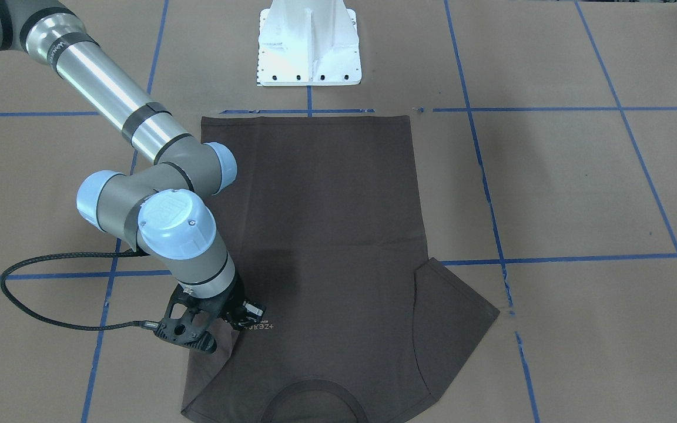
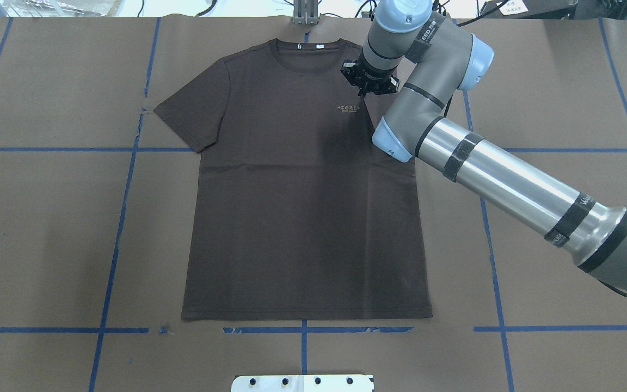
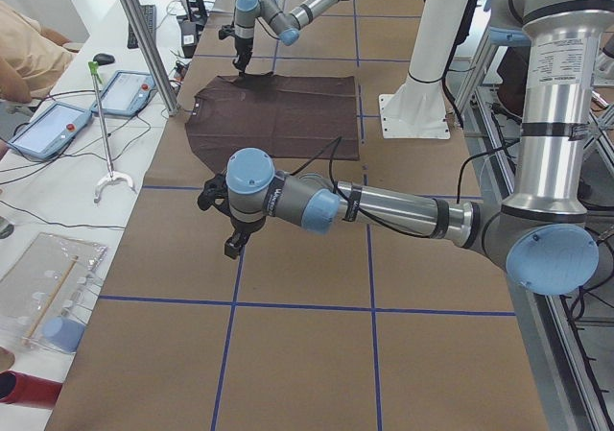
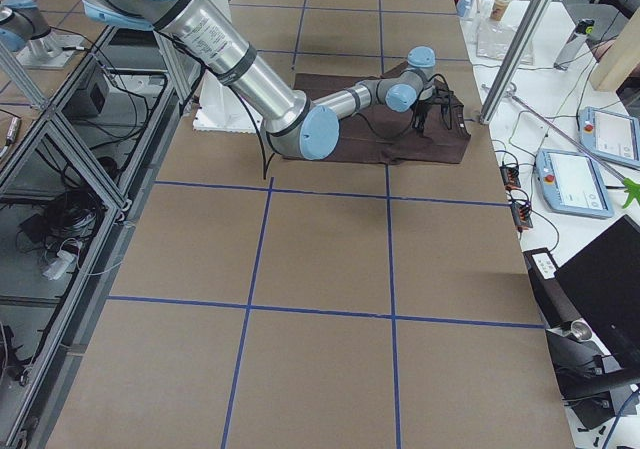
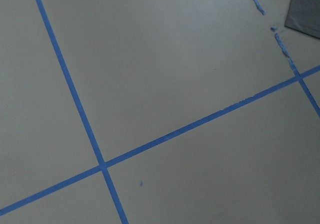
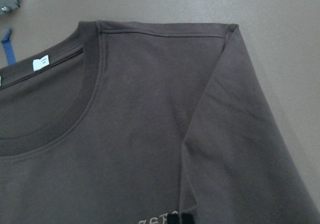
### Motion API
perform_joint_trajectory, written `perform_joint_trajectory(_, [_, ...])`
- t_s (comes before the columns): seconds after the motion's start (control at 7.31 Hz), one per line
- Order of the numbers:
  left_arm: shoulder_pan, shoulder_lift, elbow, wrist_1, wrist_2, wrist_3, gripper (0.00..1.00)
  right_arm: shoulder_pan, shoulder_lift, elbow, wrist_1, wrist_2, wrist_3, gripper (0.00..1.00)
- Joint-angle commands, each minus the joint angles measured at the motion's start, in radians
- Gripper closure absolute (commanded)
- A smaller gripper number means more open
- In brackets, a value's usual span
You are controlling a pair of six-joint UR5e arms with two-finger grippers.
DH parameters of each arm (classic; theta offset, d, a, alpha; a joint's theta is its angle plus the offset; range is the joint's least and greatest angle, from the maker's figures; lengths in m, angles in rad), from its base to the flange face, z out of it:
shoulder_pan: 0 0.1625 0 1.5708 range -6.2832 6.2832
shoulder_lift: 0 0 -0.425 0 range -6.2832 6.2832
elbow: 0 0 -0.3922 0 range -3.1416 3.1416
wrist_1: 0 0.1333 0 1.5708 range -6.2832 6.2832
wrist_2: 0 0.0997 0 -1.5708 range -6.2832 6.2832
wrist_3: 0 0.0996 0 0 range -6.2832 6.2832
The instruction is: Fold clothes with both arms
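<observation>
At my left, my left gripper [image 3: 233, 242] hangs over the bare brown paper-covered table [image 2: 47, 218] with its blue tape lines [image 5: 75, 99], well apart from the cloth. Its fingers are wide apart. At the table's middle, collar toward the far edge, the dark brown-grey short-sleeved knit T-shirt [image 2: 302, 218] lies flat, its left sleeve [image 2: 194, 109] spread out and its right sleeve [image 6: 240, 134] folded in over the chest. My right gripper [image 2: 370, 81] is low over that folded sleeve, just beside the pale chest logo [image 2: 349, 108]. Its two dark fingertips [image 6: 173, 219] sit close together at the fold, and I cannot tell if they clamp cloth. The risk, as I judge it: if cloth is caught when I rise, the sleeve drags open or the chest layer bunches.
</observation>
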Motion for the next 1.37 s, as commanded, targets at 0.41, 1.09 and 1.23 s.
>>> perform_joint_trajectory(0.41, [0.341, -0.312, 0.192, -0.272, 0.094, -0.759, 0.00, 0.029, -0.111, 0.212, 0.004, 0.108, 0.005, 0.00])
perform_joint_trajectory(1.09, [0.521, -0.545, 0.473, -0.350, 0.340, -1.035, 0.07, 0.118, -0.507, 0.663, 0.005, 0.270, -0.008, 0.00])
perform_joint_trajectory(1.23, [0.536, -0.562, 0.513, -0.381, 0.342, -1.037, 0.16, 0.118, -0.567, 0.735, 0.005, 0.270, -0.002, 0.00])
